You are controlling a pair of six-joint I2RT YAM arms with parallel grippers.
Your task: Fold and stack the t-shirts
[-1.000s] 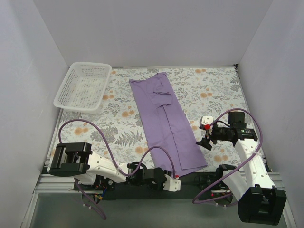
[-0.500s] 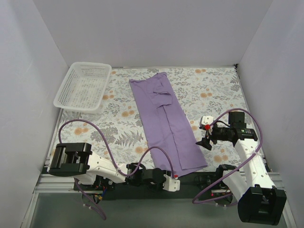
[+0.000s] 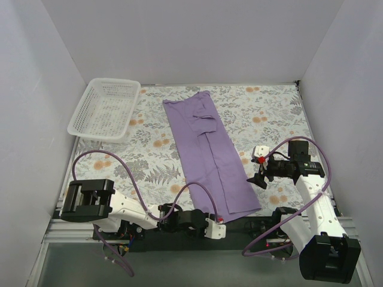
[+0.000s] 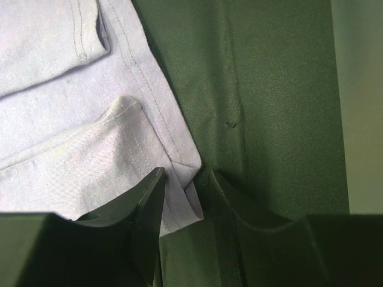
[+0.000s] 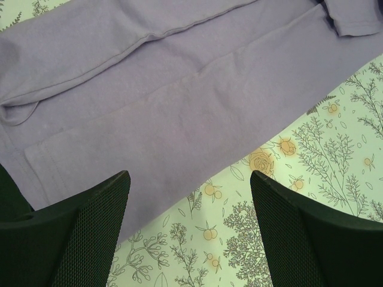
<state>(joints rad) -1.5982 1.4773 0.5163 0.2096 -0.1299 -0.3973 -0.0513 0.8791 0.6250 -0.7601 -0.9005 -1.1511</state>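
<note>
The lavender t-shirt (image 3: 206, 149) lies folded into a long strip on the flowered tablecloth, running from the back centre to the near edge. My left gripper (image 3: 222, 225) lies low at the table's near edge by the shirt's near end. In the left wrist view its narrowly parted fingers (image 4: 184, 179) straddle the hem corner of the t-shirt (image 4: 72, 137), with a gap still showing on the right side. My right gripper (image 3: 258, 173) hovers just right of the strip. Wide open (image 5: 190, 179), it holds nothing, above the t-shirt's edge (image 5: 179, 95).
A white lattice basket (image 3: 111, 81) stands at the back left corner. White walls close in the table on three sides. A dark strip (image 4: 269, 89) borders the near edge of the tablecloth (image 3: 269, 107), under the left gripper.
The left gripper has stayed in place at the near edge and its jaws have parted a little. The right arm and the shirt have not moved.
</note>
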